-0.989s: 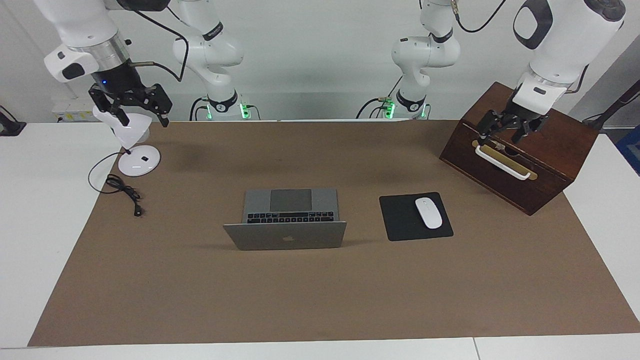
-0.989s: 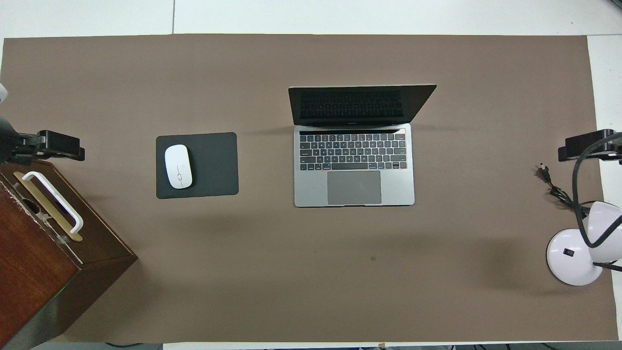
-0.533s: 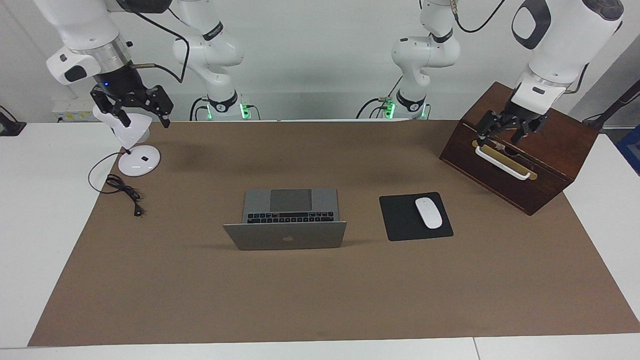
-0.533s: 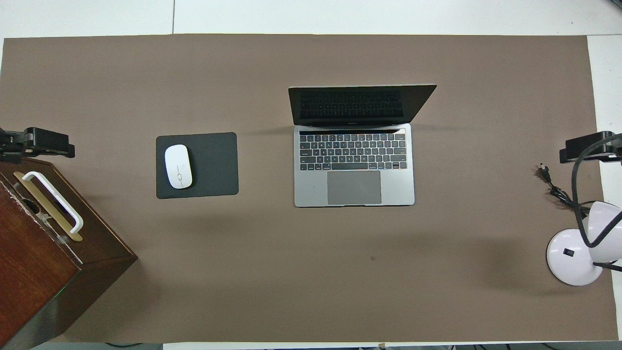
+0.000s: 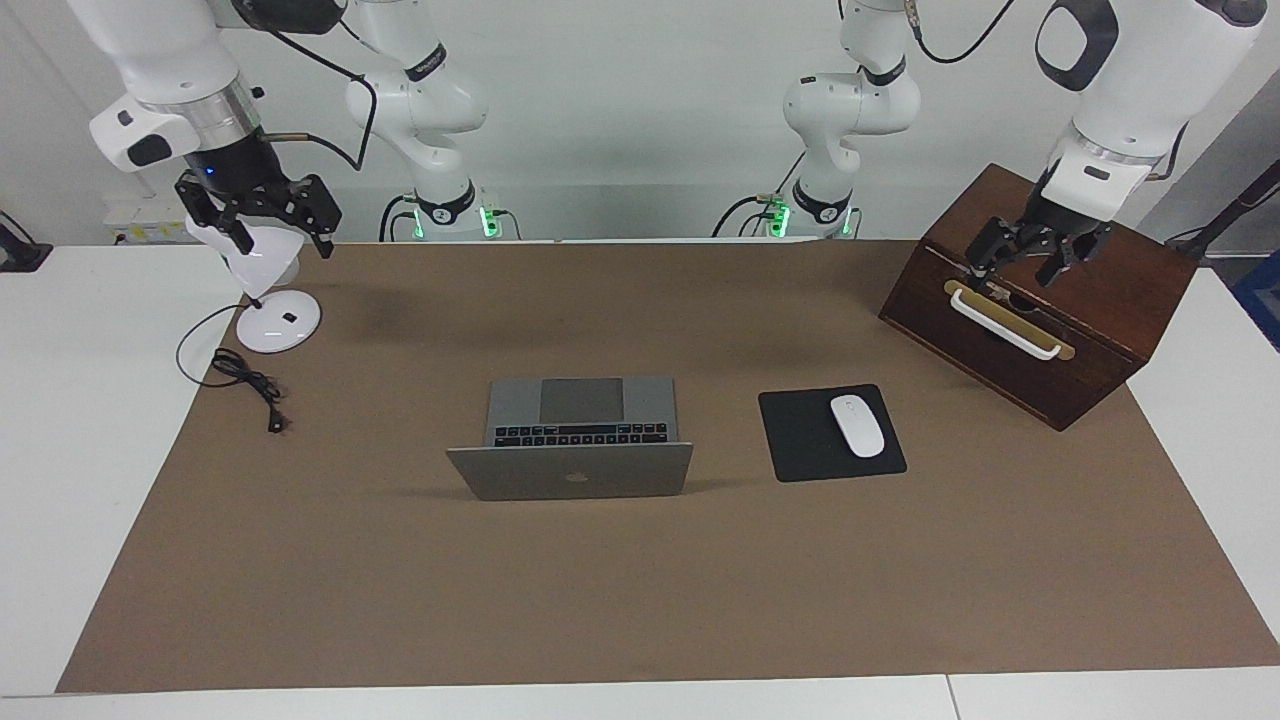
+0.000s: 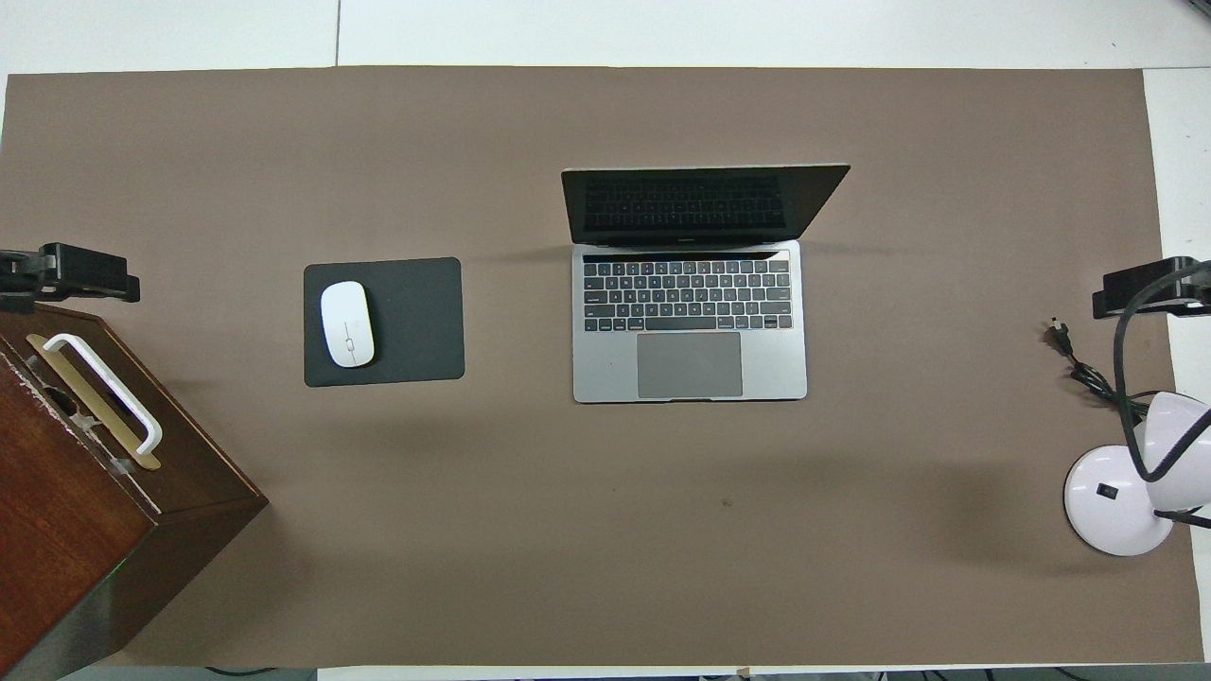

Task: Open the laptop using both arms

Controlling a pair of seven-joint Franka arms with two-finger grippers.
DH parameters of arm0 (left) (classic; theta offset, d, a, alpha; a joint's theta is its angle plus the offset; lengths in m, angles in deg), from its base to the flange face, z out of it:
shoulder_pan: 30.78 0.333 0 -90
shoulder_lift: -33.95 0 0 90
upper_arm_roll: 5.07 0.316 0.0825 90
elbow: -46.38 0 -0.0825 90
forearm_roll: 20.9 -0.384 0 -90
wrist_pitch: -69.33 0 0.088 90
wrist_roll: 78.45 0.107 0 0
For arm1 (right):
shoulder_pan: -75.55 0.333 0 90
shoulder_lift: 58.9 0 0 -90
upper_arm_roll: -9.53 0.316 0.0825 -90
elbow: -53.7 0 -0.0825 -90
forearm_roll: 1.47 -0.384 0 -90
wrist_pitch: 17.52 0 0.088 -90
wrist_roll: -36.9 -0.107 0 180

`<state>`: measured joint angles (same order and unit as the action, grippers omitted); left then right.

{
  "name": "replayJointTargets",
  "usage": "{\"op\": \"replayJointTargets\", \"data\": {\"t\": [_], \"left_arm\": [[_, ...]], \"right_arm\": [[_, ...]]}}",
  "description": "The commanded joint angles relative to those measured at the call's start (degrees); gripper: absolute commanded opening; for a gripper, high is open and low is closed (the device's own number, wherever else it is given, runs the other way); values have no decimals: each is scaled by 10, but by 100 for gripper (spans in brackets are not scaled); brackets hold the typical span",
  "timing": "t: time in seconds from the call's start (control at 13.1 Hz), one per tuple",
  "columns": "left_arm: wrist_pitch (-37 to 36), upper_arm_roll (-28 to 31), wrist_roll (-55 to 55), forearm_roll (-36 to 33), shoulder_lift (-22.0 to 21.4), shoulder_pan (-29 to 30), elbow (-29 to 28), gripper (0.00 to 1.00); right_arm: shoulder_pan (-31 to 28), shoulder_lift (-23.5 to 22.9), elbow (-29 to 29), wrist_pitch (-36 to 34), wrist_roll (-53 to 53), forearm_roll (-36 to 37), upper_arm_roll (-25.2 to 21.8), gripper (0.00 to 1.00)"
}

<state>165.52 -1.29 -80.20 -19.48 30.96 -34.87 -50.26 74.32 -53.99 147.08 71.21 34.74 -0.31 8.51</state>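
On the brown mat covering the white surface (image 5: 60,420), the open silver-grey laptop (image 5: 575,445) sat mid-mat, the black mouse pad (image 5: 805,445) carrying a white mouse (image 5: 857,425) beside it toward the left arm's end, near the dark wooden box (image 5: 1040,300), while the white desk lamp (image 5: 270,300) stood at the right arm's end.

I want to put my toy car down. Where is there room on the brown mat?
Lots of bare mat lies farther from the robots than the laptop. There is more between laptop and lamp, and a narrow strip between laptop and mouse pad. The wooden box crowds its corner.
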Motion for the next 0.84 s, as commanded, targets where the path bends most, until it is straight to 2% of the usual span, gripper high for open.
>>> {"op": "replayJointTargets", "data": {"t": [0.0, 0.3, 0.53, 0.76], "left_arm": [[2, -57, 3, -9, -3, 51, 1, 100], [3, -57, 2, -9, -2, 43, -1, 100], [0, -18, 3, -9, -2, 8, 0, 100], [0, -17, 3, -9, -3, 9, -1, 100]], "right_arm": [[-10, 13, 15, 1, 15, 10, 8, 100], [-10, 13, 15, 1, 13, 10, 8, 100], [-10, 13, 15, 2, 12, 9, 8, 100], [-10, 13, 15, 3, 12, 9, 9, 100]]}}
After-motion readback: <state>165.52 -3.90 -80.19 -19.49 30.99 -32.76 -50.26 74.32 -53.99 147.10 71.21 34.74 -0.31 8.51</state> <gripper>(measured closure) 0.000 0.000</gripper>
